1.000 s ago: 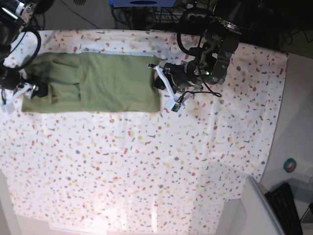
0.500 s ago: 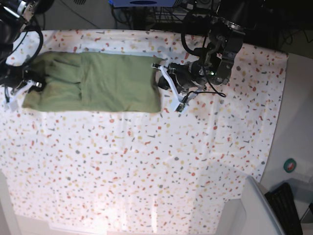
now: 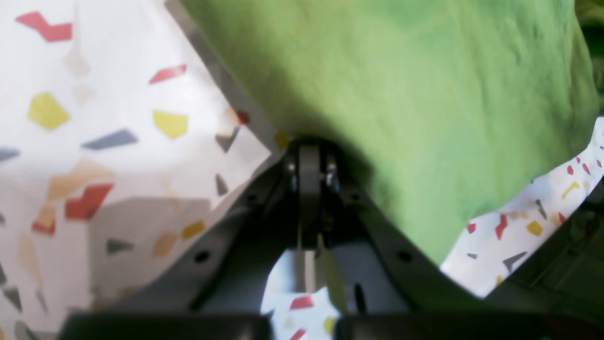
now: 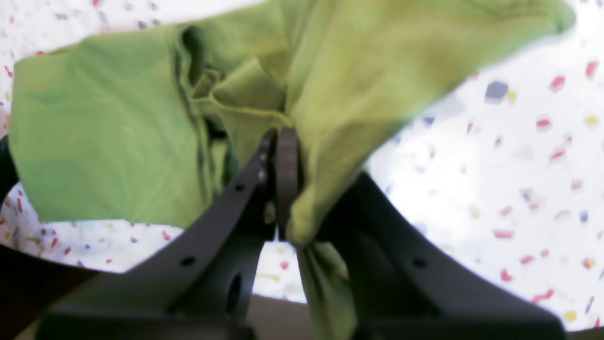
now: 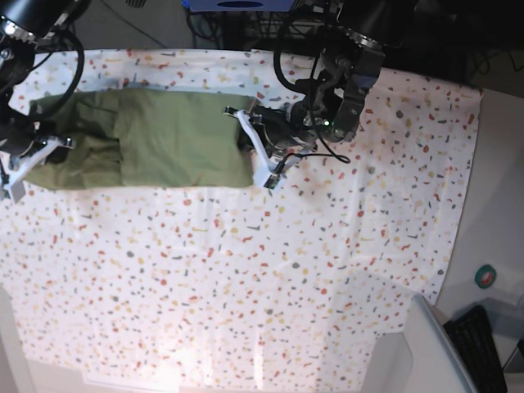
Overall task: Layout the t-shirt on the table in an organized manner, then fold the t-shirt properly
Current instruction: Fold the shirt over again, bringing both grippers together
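The olive-green t-shirt (image 5: pixel 164 135) lies as a long flat band along the far left part of the speckled table (image 5: pixel 286 270). My left gripper (image 5: pixel 248 146) is at the shirt's right end. In the left wrist view it (image 3: pixel 309 156) is shut, with the shirt's edge (image 3: pixel 401 94) pinched at the tips above the cloth (image 3: pixel 94 118). My right gripper (image 5: pixel 41 151) is at the shirt's left end. In the right wrist view it (image 4: pixel 283 189) is shut on bunched green fabric (image 4: pixel 104 132), which hangs down between the fingers. The neck label is hidden.
A plain grey bin (image 5: pixel 426 352) stands at the near right corner, with a dark keyboard-like object (image 5: pixel 475 344) and a green tape roll (image 5: pixel 486 277) beside the table's right edge. Dark cables and equipment (image 5: pixel 246 16) lie behind the far edge.
Both grippers have moved to the left, the left one with the shirt's right end in it, and the right one has closed on the left end. The whole shirt has slid left along the far side of the table.
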You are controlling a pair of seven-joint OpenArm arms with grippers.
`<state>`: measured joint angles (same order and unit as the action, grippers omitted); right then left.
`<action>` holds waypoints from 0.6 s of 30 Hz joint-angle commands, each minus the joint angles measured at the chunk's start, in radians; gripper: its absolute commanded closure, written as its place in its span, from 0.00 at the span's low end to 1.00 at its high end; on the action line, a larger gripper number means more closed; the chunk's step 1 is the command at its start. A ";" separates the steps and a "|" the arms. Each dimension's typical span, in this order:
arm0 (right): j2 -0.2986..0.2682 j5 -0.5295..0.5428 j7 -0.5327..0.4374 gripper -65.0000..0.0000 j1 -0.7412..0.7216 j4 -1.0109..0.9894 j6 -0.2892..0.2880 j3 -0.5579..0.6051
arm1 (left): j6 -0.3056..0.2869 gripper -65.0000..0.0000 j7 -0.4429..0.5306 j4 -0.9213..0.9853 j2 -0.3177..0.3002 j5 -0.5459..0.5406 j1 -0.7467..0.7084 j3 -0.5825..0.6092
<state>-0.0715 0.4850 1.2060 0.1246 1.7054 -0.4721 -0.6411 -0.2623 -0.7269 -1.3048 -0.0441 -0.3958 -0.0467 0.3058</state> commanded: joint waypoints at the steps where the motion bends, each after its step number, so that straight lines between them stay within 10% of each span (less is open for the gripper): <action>1: 0.003 0.027 -0.010 1.00 -0.001 0.049 0.005 0.037 | -0.009 1.00 0.013 -0.015 0.010 -0.015 0.011 0.017; 9: 0.072 0.028 -0.013 1.00 0.022 0.153 0.180 0.232 | -0.009 1.00 0.013 -0.020 0.010 -0.015 0.008 0.037; 18: 0.111 0.028 -0.015 1.00 0.040 0.183 0.187 0.355 | -0.009 1.00 0.013 -0.017 0.000 -0.015 0.008 0.033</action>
<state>0.0444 0.4931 1.2064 0.1772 1.8706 -0.2863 -0.2871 -0.2626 -0.7288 -1.3060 -0.0456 -0.3965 -0.0502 0.3359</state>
